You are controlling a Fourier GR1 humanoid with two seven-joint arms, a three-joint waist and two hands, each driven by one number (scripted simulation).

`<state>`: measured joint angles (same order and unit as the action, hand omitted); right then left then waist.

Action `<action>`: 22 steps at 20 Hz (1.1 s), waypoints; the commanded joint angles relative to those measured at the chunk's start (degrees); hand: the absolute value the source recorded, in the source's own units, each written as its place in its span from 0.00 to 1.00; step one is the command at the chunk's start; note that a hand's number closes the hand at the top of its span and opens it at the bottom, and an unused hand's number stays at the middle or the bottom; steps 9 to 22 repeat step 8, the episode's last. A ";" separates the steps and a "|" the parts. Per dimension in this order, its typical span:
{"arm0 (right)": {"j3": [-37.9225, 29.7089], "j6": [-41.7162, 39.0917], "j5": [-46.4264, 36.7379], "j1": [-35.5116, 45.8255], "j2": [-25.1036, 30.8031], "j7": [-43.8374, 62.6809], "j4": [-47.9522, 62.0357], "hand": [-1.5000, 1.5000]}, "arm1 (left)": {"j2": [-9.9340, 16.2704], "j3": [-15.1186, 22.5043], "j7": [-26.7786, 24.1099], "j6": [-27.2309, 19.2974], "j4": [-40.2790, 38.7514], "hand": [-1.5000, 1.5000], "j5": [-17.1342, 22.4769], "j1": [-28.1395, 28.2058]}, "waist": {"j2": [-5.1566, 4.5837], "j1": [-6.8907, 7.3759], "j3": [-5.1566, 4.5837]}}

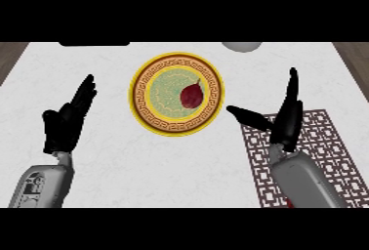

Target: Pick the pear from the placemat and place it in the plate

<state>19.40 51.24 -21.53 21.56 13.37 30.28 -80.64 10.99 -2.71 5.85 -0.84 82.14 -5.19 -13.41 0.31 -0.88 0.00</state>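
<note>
A dark red pear (192, 94) lies on the yellow patterned plate (148, 116), right of the plate's centre, with its stem pointing up. The brown lattice placemat (328, 146) lies at the right of the white counter. My right hand (287, 117) hovers over the placemat's left edge, fingers straight and thumb spread toward the plate, holding nothing. It is apart from the pear. My left hand (67, 120) stands open at the left of the plate, fingers up.
A black object (93, 43) sits at the counter's far edge on the left. Part of a grey rounded object (242, 46) shows at the far edge, right of the plate. Wood flooring shows past both side edges.
</note>
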 commanded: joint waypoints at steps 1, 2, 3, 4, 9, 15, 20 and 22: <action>0.50 -3.27 -1.73 -9.58 3.19 1.46 -11.73 0.00 | -1.18 0.10 0.44 -1.28 -1.30 0.50 -1.19 -1.75 | -0.16 0.23 -0.01; -3.46 -3.78 4.91 -11.01 4.53 -6.31 -9.93 0.00 | -0.08 -0.22 1.99 0.89 3.55 0.50 0.67 0.90 | -0.21 0.65 0.03; -3.25 -4.65 5.00 -14.08 5.43 -5.58 -13.76 0.00 | -1.41 1.28 1.86 -0.76 2.73 0.50 -1.40 0.57 | -0.19 0.43 0.02; -4.24 -4.65 6.15 -14.97 4.24 -8.73 -12.21 0.00 | -1.79 0.24 -2.16 -1.27 -1.89 0.50 -1.72 0.13 | -0.29 0.51 0.02; -6.57 -8.10 6.57 -17.55 2.39 -11.40 -13.48 0.00 | -0.95 -0.30 3.38 0.69 0.20 0.50 -1.02 -3.05 | -0.27 0.62 0.01; -6.57 -8.10 6.57 -17.55 2.39 -11.40 -13.48 0.00 | -0.95 -0.30 3.38 0.69 0.20 0.50 -1.02 -3.05 | -0.27 0.62 0.01; -6.57 -8.10 6.57 -17.55 2.39 -11.40 -13.48 0.00 | -0.95 -0.30 3.38 0.69 0.20 0.50 -1.02 -3.05 | -0.27 0.62 0.01; -6.57 -8.10 6.57 -17.55 2.39 -11.40 -13.48 0.00 | -0.95 -0.30 3.38 0.69 0.20 0.50 -1.02 -3.05 | -0.27 0.62 0.01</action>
